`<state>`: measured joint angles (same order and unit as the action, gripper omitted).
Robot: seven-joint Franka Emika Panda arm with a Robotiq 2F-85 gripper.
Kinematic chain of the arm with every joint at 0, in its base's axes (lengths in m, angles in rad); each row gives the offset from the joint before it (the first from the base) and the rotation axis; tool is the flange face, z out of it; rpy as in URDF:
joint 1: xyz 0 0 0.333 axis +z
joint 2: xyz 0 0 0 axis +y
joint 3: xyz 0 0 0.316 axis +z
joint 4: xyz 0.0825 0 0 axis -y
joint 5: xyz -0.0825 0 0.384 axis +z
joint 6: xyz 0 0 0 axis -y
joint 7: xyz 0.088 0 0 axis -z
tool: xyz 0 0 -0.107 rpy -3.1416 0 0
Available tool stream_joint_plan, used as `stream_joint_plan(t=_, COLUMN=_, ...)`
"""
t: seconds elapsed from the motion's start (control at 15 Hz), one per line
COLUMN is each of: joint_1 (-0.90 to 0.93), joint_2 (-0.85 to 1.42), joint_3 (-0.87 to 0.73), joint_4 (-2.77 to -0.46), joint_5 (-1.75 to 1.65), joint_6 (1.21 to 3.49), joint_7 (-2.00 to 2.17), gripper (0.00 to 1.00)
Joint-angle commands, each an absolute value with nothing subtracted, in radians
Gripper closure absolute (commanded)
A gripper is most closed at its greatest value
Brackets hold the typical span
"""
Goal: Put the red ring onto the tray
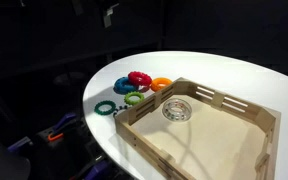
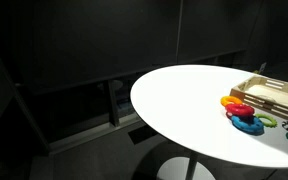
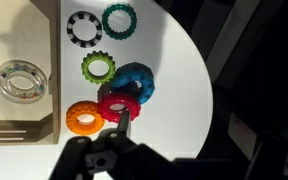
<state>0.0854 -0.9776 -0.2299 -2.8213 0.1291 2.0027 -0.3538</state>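
Note:
The red ring [image 3: 117,103] lies tilted on the white table, propped partly on a blue ring [image 3: 136,80], with an orange ring [image 3: 84,118] beside it. In an exterior view the red ring [image 1: 139,79] sits in the cluster just off the tray's corner. The plywood tray [image 1: 216,135] with slotted walls stands beside the rings and shows at the left edge of the wrist view [image 3: 50,50]. My gripper [image 3: 182,128] hangs above the table, open; one fingertip [image 3: 124,116] overlaps the red ring's near edge, and bare table, its edge and the dark floor beyond show between the fingers.
A clear ring [image 3: 22,82] lies inside the tray. A green ring [image 3: 98,67], a black gear ring [image 3: 84,28] and a teal gear ring [image 3: 119,20] lie further along the tray's wall. The round table's edge [image 3: 206,90] curves close by; beyond it all is dark.

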Motion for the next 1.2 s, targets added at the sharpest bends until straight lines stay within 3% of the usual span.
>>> stream_joint_plan(t=0.0, joint_1=0.076, joint_2=-0.973, joint_3=-0.222, joint_4=-2.819, joint_5=0.137, joint_6=1.999, joint_7=-0.360, gripper=0.00)
stream_joint_plan(t=1.13, joint_1=0.112, joint_2=-0.876, joint_3=-0.120, joint_4=-2.669, joint_5=0.160, joint_6=1.988, joint_7=-0.278, gripper=0.00)
